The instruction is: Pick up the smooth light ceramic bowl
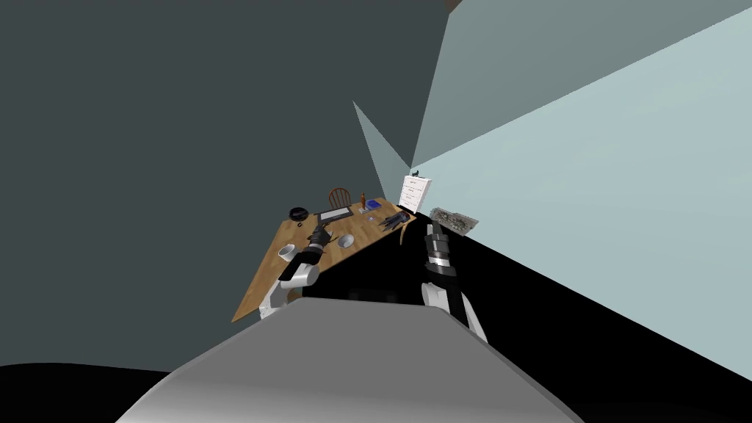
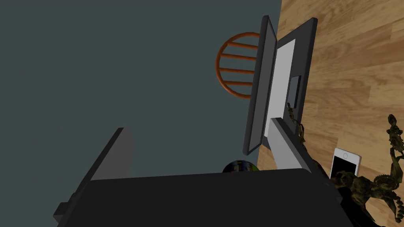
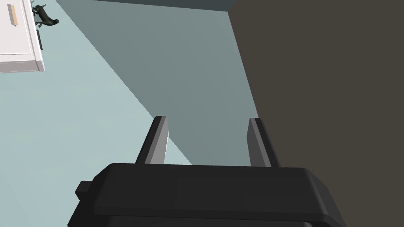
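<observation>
Left tool (image 2: 199, 126): blades spread wide with nothing between them. It hangs over the middle of the worktop and is aimed at the laptop and chair, not at the bowl.
Right tool (image 3: 208, 119): blades parted and empty. It is held off the worktop's right end, idle.
Worktop (image 1: 261, 290): wood-grain top that carries all the items below. Its slant in the head view comes from the camera.
Chair (image 1: 339, 196): brown with a round spindle back, at the far edge behind the laptop.
Laptop (image 1: 334, 214): dark, lid open, on the far side ahead of the left tool.
Bowl (image 1: 346, 241): plain white, upright, mouth up. It sits just beside the left tool on my right, towards the near edge. I cannot tell whether the tool touches it.
Bowl, handling: a judgement only. Probably rigid and fairly light, and a smooth wall would be slick against thin blades. It would likely chip if knocked or dropped.
Bowl, hold: pinch the rim with one blade inside the wall and one outside, on the side nearest the tool. Spanning the whole mouth looks doubtful. Close gently and lift straight up.
Second white vessel (image 1: 286, 251): looks at least as large, near the worktop's left edge on the other side of my left arm. Not to be mistaken for the bowl.
</observation>
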{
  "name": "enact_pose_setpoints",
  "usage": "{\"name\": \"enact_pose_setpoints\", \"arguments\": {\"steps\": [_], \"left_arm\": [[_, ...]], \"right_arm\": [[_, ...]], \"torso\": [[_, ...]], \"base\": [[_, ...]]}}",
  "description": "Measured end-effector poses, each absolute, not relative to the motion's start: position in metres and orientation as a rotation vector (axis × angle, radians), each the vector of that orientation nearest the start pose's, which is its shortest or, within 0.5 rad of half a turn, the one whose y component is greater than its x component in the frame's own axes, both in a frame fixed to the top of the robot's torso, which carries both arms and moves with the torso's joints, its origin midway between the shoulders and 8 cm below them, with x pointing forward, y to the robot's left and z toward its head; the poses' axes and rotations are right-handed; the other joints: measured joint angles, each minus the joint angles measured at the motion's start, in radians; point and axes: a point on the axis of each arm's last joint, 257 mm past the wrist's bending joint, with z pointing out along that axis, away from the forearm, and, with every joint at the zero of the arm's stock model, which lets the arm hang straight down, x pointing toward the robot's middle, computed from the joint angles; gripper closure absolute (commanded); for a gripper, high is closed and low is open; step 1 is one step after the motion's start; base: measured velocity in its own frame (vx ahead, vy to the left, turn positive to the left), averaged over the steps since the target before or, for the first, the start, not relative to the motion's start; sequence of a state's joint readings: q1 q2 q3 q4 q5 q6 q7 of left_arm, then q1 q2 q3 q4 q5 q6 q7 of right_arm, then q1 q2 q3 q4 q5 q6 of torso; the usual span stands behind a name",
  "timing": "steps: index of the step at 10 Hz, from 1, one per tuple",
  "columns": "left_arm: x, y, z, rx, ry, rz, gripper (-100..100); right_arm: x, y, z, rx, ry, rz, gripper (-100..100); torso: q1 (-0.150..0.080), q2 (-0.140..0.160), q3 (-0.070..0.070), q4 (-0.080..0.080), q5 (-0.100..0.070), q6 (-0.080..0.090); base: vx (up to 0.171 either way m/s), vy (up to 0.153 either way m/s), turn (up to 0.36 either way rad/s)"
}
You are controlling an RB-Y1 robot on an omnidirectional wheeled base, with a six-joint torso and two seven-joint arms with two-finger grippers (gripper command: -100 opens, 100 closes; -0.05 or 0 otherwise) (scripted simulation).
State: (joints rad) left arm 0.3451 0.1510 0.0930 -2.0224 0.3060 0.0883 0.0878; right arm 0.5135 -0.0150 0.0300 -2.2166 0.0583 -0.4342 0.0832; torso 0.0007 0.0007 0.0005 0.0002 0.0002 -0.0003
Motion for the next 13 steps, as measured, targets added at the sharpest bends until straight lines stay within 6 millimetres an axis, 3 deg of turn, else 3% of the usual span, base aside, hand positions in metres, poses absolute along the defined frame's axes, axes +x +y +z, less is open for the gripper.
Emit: {"name": "enact_pose_setpoints", "arguments": {"steps": [13], "left_arm": [[0.460, 0.324, -0.272, -1.664, 1.231, -1.167, -100]], "right_arm": [[0.367, -0.268, -0.023, 0.689, 0.781, 1.181, 0]], "torso": [[-0.001, -0.002, -0.001, 0.000, 0.000, 0.000]], "base": [[-0.001, -0.007, -0.048]]}}
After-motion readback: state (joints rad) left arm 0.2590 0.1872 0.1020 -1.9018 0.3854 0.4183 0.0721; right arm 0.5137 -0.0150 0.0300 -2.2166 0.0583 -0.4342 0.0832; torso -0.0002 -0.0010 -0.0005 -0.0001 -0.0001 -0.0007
